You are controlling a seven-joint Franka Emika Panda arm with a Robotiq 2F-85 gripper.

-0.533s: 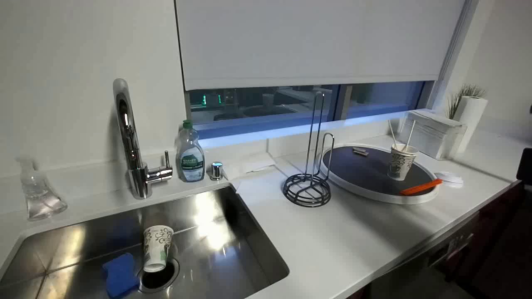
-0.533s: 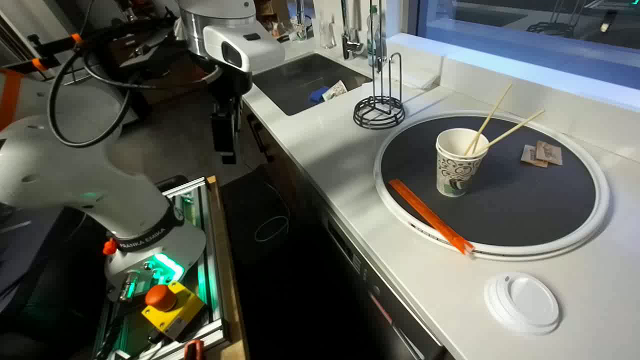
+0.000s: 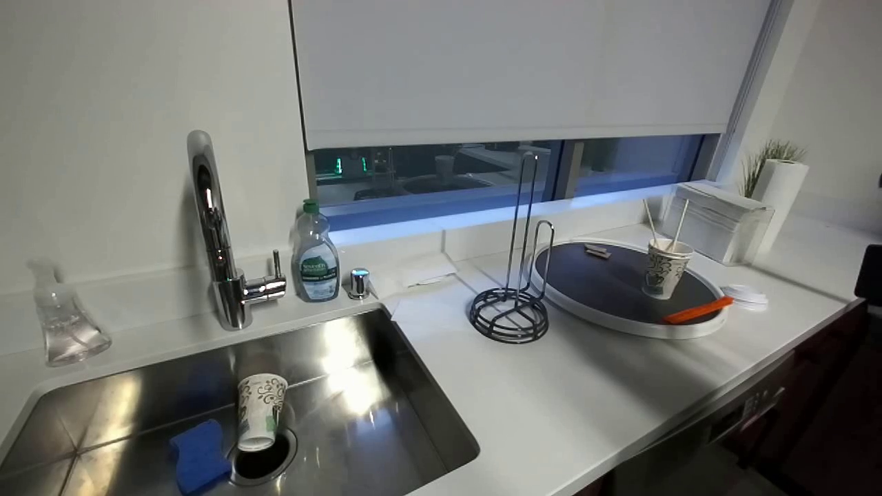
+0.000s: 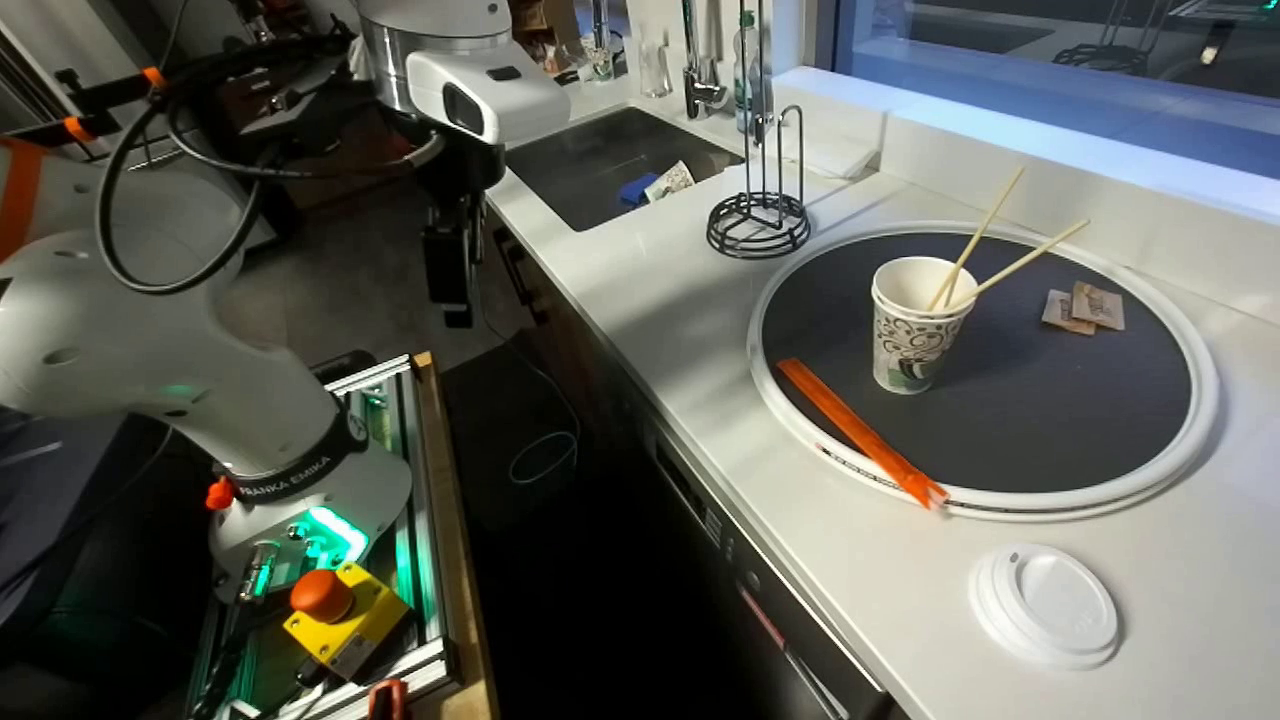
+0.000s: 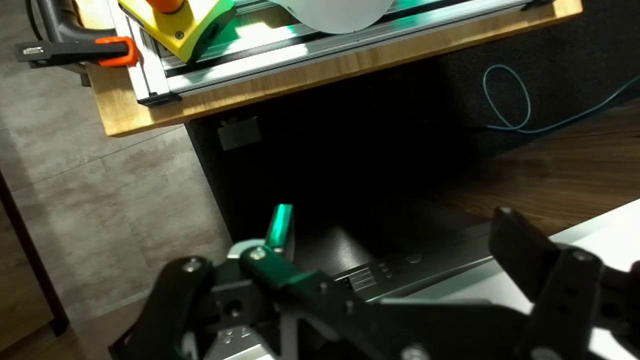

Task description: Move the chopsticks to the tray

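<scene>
"Since the task looks hardly begun, what has the gripper (image 5: 393,220) got?"

"Nothing. In the wrist view its fingers (image 5: 520,252) stand wide apart with bare space between them, and it hangs off to the side of the counter (image 4: 650,320), well apart from the tray (image 4: 1040,420)."

"And on the tray?"

"Nearest, an orange strip (image 4: 858,430) lies with an end over the rim. Beyond it a paper cup (image 4: 915,345) stands upright, and the chopsticks (image 4: 1028,258), pale and splayed, lean in that, their upper ends poking past the lip."

"So they're over the tray already?"

"Over it, yes, but I'd judge the job is to have them out of the cup and lying on the tray itself. Reaching, gripping, lifting and setting down all look left to do."
</scene>
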